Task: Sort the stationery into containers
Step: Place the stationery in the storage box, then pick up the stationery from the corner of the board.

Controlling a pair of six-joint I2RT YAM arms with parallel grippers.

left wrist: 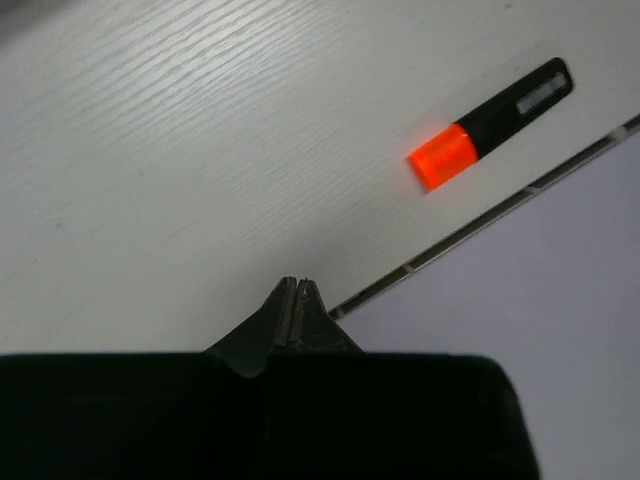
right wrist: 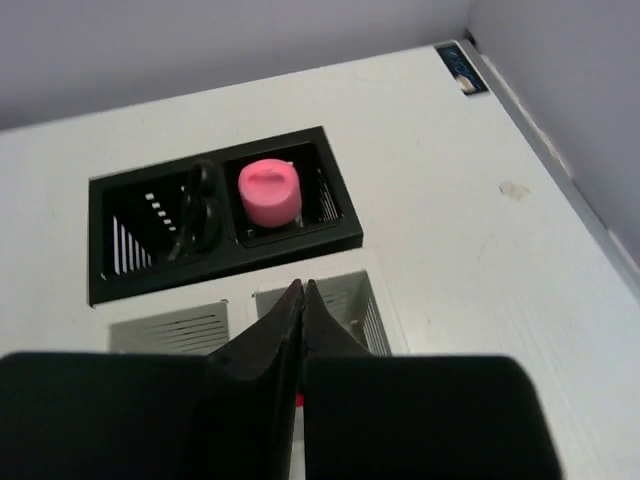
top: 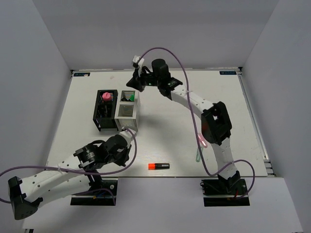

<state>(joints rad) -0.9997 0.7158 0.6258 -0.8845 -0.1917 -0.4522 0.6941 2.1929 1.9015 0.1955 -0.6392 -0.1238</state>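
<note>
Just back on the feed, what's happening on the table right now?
The right gripper, shut and empty, hangs over the white container. The black container beside it holds a pink round item. The left gripper, also shut and empty, is low over the table near an orange highlighter that is not yet sorted.

Soft, even light from above washes your white table [top: 160,145], leaving only faint, soft-edged shadows on it in the overhead view. In your wrist views the left gripper [left wrist: 297,292] and right gripper [right wrist: 302,296] sit close to the lens as black, detail-less shapes. The orange highlighter [left wrist: 487,125] glows nearly overexposed, its edges slightly soft.
</note>
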